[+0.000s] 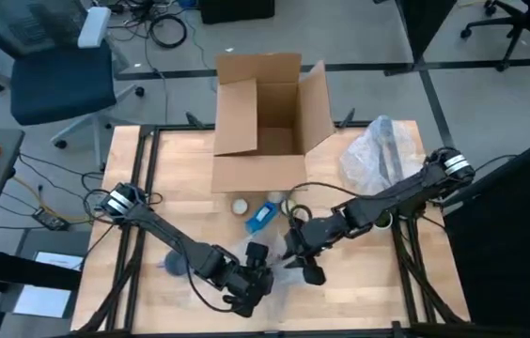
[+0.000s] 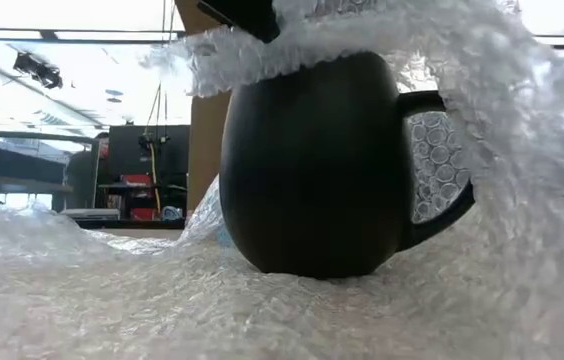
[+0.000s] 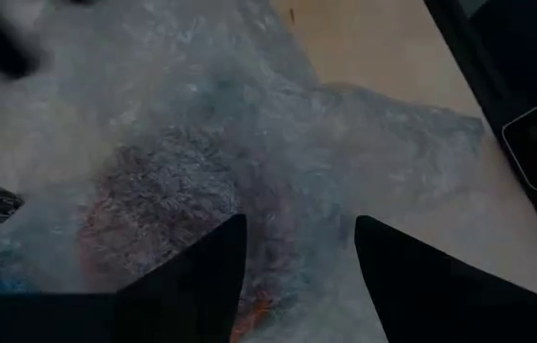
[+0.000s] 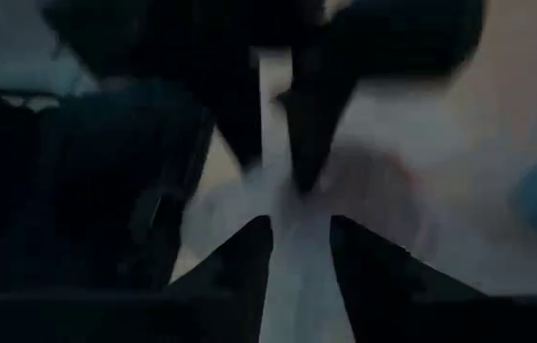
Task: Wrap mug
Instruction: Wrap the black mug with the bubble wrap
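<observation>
A black mug [image 2: 312,170] stands upright on a sheet of bubble wrap [image 2: 162,300], its handle [image 2: 442,160] toward the table's right. A flap of the wrap [image 2: 382,40] is drawn over its top. In the high view the wrap [image 1: 270,277] lies near the table's front edge and hides the mug. My left gripper [image 3: 299,224] is open just over the wrap, with a dark shape [image 3: 145,219] showing through it. My right gripper [image 4: 302,224] meets it from the right, its fingers apart. A dark finger [image 2: 247,12] shows above the mug. My left gripper hovers close over the wrap, fingers apart; I cannot tell whether they touch it. My right gripper is open over the wrap, with a gap between its two fingers, slanting down from the table's right. Whether the wrap there is one layer or several, I cannot tell.
An open cardboard box [image 1: 260,122] stands at the far middle of the table, with a crumpled plastic bag [image 1: 382,155] to its right. A blue object [image 1: 263,218] and a small pale round thing [image 1: 240,207] lie in front of the box. Another blue thing [image 1: 173,265] lies left of my left arm.
</observation>
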Robot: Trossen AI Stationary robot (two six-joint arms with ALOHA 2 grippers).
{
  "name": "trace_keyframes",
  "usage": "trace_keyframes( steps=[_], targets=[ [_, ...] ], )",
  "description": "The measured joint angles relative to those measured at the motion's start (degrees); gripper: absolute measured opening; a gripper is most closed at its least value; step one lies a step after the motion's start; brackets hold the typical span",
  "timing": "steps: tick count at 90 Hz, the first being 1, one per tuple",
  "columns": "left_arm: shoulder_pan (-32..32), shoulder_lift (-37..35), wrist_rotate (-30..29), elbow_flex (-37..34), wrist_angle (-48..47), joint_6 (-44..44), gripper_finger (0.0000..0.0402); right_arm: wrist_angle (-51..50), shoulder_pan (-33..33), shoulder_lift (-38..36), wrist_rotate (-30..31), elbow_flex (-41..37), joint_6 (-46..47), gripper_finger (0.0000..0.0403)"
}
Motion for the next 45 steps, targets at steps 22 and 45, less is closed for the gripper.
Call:
trace_keyframes(
  steps=[22, 45],
  targets=[
    [0.32, 0.00, -0.11, 0.02, 0.07, -1.23, 0.0183, 5.35, -0.47, 6.03, -0.26, -0.03, 0.91, 0.0093],
    [0.57, -0.83, -0.31, 3.44, -6.28, -1.24, 0.0183, 10.57, -3.52, 11.05, -3.20, 0.13, 0.48, 0.0093]
  ],
)
